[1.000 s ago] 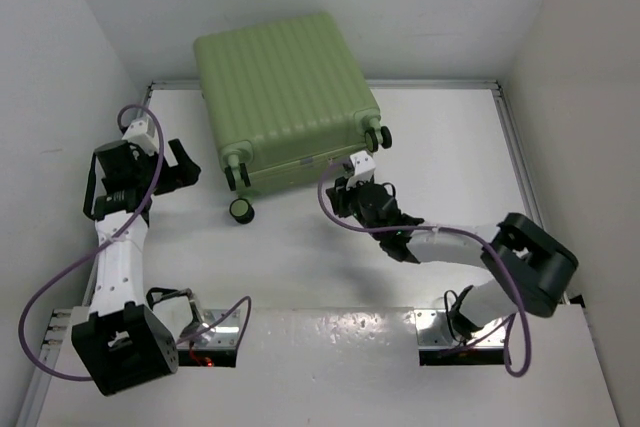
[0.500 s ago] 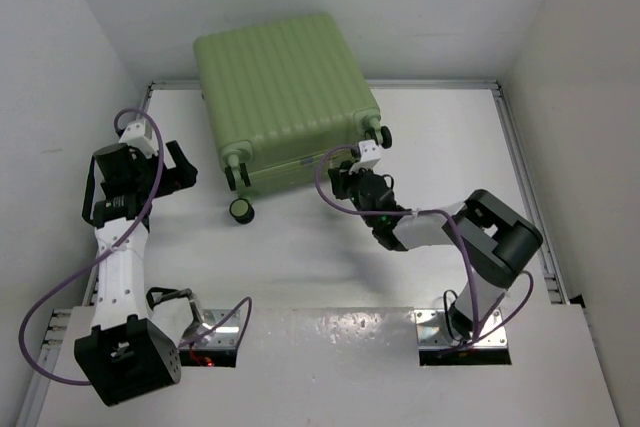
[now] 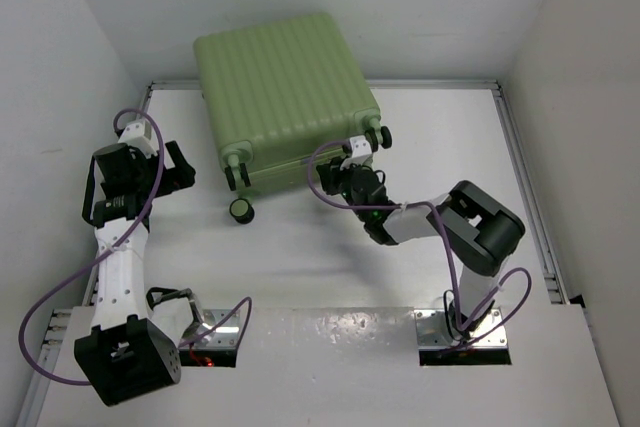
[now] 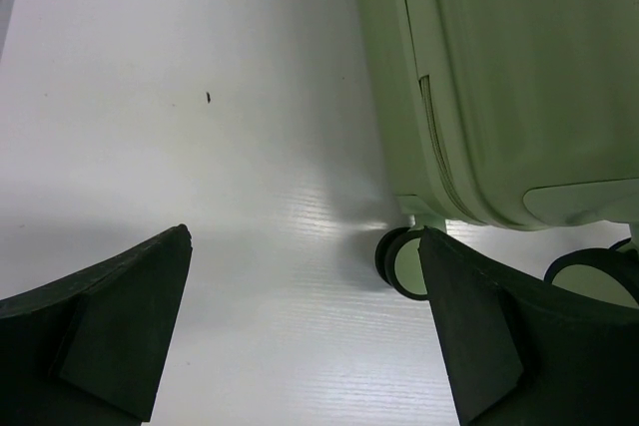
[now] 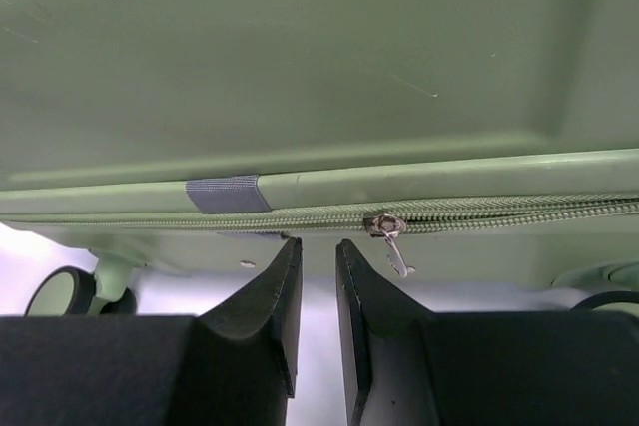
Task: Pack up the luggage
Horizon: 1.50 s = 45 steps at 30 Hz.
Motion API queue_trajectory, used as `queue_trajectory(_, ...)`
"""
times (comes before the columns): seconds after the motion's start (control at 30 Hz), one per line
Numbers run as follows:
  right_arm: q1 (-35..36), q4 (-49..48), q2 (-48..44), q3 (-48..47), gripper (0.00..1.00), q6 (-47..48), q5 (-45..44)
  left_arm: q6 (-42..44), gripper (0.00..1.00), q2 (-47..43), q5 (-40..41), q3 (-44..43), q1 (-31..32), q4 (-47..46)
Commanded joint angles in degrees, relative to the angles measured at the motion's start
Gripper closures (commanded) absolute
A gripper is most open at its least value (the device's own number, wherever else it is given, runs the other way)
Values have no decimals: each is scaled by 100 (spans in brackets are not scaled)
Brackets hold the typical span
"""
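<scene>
Right gripper (image 5: 318,244): narrow, empty, moved up to luggage (image 3: 285,97) zipper (image 5: 479,212) | left gripper (image 4: 305,234): wide as before

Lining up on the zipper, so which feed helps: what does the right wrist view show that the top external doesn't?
Only right wrist: the green zipper track with its metal zipper pull, a grey fabric tab, and the jaws of the right arm nearly together, nothing between them, just left of the pull. Only top external: the whole ribbed lid, the left arm with jaws wide apart. Both: the closed pale-green hard-shell suitcase, right arm at its near edge.
</scene>
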State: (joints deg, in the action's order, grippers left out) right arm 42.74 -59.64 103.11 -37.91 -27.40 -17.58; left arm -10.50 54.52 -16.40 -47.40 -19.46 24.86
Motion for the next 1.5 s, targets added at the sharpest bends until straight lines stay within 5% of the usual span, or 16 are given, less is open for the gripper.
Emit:
queue_trajectory(0.0,-11,-382,139,-216,80,-46,10,83,0,-108,111,38,48,-131)
queue_trajectory(0.2,-47,-347,201,-304,80,59,-17,136,0,-108,111,90,48,-131)
queue_trajectory(0.47,-99,-417,245,-287,100,199,27,188,0,-108,164,143,48,-183)
queue_trajectory(0.97,-477,-611,-317,635,100,525,598,242,0,-3,164,248,48,-394)
queue_trajectory(1.03,-486,-576,-379,671,89,455,782,242,0,-3,164,248,48,-394)
queue_trajectory(1.07,-451,-575,-405,671,78,429,852,242,0,-3,164,301,48,-394)
queue_trajectory(1.1,-451,-584,-432,697,55,428,940,242,0,-3,164,301,48,-394)
queue_trajectory(1.17,-433,-593,-441,680,40,402,1073,242,0,-3,112,301,48,-394)
queue_trajectory(1.47,-424,-602,-134,346,46,709,810,242,0,-3,111,301,48,-447)
